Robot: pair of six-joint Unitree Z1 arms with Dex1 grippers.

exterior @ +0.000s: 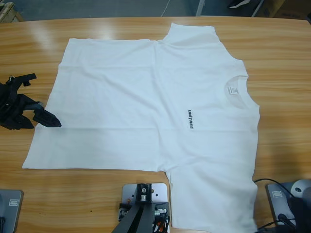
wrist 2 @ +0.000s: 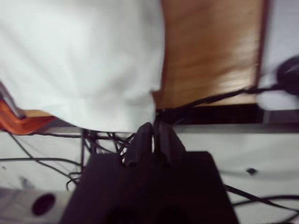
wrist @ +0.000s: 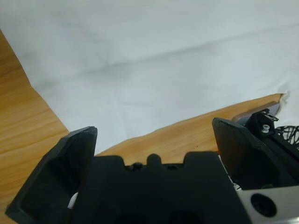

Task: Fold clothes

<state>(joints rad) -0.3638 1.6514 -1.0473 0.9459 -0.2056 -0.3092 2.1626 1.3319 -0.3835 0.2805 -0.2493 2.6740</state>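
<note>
Your left gripper (wrist: 154, 140) of two black jaws stands wide apart, empty, over the brown wooden table (wrist: 23, 126). Ahead of it the plain white cotton T-shirt (wrist: 154, 60) lies flat, its edge running diagonally just beyond the jaw tips.

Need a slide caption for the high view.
White T-shirt spread flat on the wooden table, left gripper open beside its hem.

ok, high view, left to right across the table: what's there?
Left gripper, jaws open → white T-shirt → UNITREE lettering → neck label → bare table.
</note>
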